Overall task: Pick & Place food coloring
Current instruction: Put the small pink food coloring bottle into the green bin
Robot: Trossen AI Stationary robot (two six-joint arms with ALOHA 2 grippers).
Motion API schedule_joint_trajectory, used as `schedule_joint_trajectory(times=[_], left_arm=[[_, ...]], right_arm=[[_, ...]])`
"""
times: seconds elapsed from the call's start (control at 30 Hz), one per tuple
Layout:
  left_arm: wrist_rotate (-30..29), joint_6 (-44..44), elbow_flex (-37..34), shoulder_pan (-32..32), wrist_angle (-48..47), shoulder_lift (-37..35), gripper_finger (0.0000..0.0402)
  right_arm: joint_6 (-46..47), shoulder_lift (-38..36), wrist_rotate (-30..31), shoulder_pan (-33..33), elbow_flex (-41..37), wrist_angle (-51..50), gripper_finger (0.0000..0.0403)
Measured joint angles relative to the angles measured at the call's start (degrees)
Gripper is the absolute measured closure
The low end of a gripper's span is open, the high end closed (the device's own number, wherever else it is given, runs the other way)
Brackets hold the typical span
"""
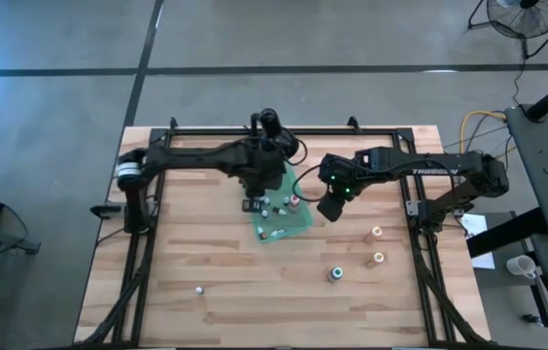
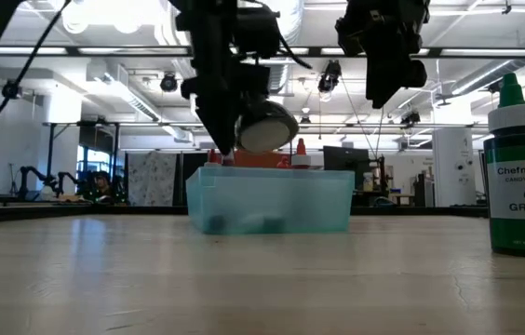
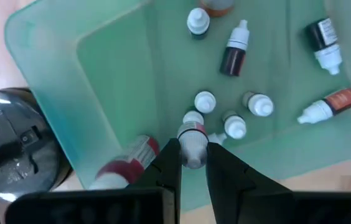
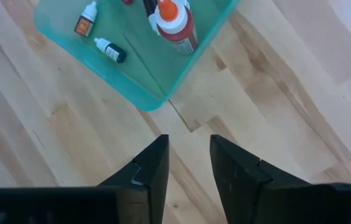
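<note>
Four bottles (image 1: 377,233) stand outside tray (image 1: 298,226); about eleven inside.

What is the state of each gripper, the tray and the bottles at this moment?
left gripper: over the tray, shut on a small white-capped bottle.
right gripper: open, empty, above bare table beside the tray.
teal tray: on the table, holding several dropper bottles, most standing upright.
green Chefmaster bottle: upright on the table, capped.
</note>
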Motion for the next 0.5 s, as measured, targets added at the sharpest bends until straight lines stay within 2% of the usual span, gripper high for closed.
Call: schedule_joint_trajectory(times=[0.33, 0.5], left_arm=[[-1.46, 0.40, -0.86, 1.89, 1.55, 2.31, 0.0371], [-4.48, -0.75, -1.25, 2.84, 2.47, 2.88, 0.0371]], right_arm=[[-0.36, -0.07, 0.37, 0.00, -1.28, -0.16, 0.0298], [-0.79, -0.07, 1.55, -0.02, -2.47, 0.00, 0.0301]])
